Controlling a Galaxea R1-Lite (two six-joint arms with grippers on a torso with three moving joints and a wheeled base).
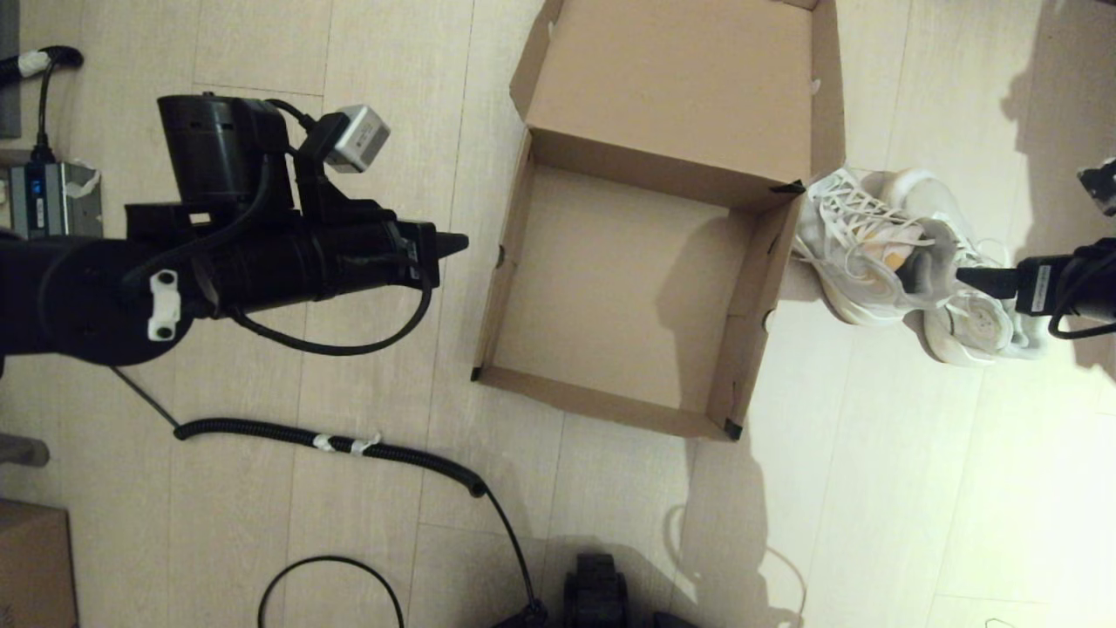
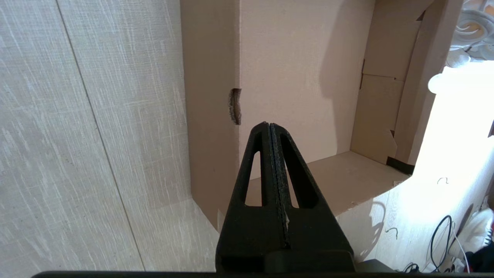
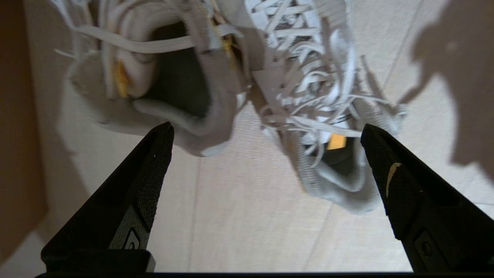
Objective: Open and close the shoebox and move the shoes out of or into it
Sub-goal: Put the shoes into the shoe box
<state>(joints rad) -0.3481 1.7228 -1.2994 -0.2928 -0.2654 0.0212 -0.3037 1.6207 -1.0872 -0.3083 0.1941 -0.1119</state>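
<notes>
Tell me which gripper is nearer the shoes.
Right. The right gripper hangs open just above the shoes, beside the shoebox. The left gripper is shut, across the box on its far side.

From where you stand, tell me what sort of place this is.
Probably an indoor room set up for robot trials, not a shop: pale wood-look plank floor, loose black cables and a power unit lying on it, with the open shoebox and shoes set straight on the floor.

One shoebox (image 1: 610, 288); two shoes (image 1: 907, 262); two hands: left hand (image 1: 453, 245), right hand (image 3: 266, 162).
</notes>
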